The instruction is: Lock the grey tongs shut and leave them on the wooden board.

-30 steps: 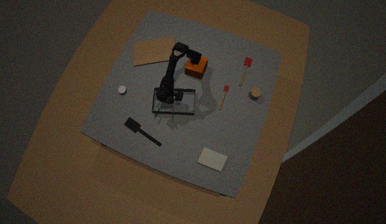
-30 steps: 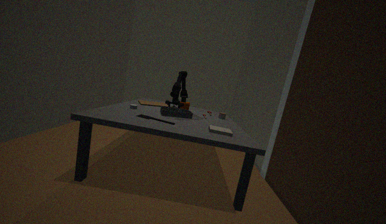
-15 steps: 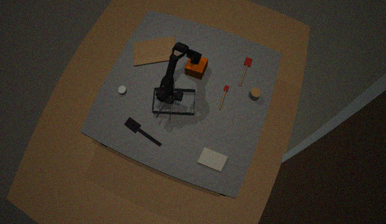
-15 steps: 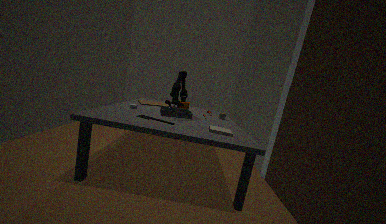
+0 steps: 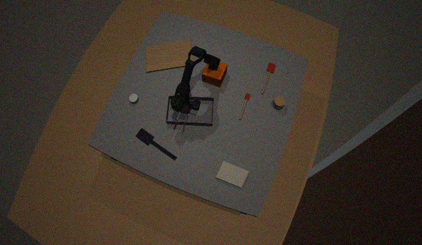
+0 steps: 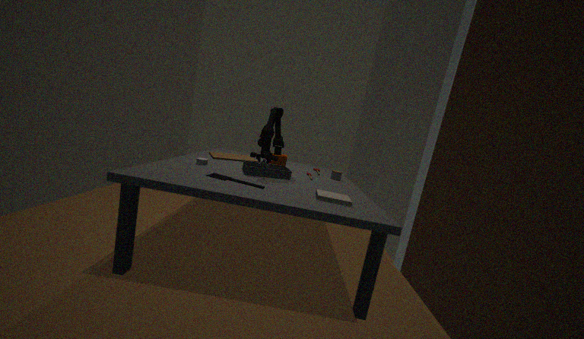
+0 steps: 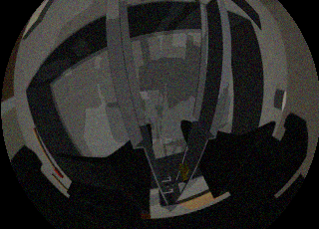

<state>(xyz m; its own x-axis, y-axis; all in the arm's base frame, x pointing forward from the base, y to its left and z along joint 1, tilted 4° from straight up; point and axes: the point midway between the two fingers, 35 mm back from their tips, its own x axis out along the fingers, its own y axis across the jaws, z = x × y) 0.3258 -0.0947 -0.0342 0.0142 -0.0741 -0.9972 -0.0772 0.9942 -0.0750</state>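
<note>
The grey tongs [image 5: 183, 127] [image 7: 119, 65] lie across the roasting tin [image 5: 190, 124] [image 6: 267, 172] [image 7: 164, 15]. In the wrist view their hinge is at the bottom middle and the two arms run up the picture, a moderate gap apart. My gripper [image 5: 185, 110] [image 7: 165, 125] is low over the tin, shut on the tongs, with a dark finger against the outside of each arm. The tips extend past the tin's near rim in the top view. The lock inside the hinge cannot be seen. The wooden board [image 5: 166, 55] [image 6: 230, 157] [image 7: 199, 201] lies flat behind the tin, with nothing on it.
An orange block [image 5: 214, 73] [image 6: 280, 159] stands behind the tin, close to the arm. A black spatula [image 5: 161, 148] lies in front, a white disc [image 5: 133, 98] at left. Two red-headed tools, a tan-topped cylinder [image 5: 279, 101] and a cream slab [image 5: 232, 173] lie to the right.
</note>
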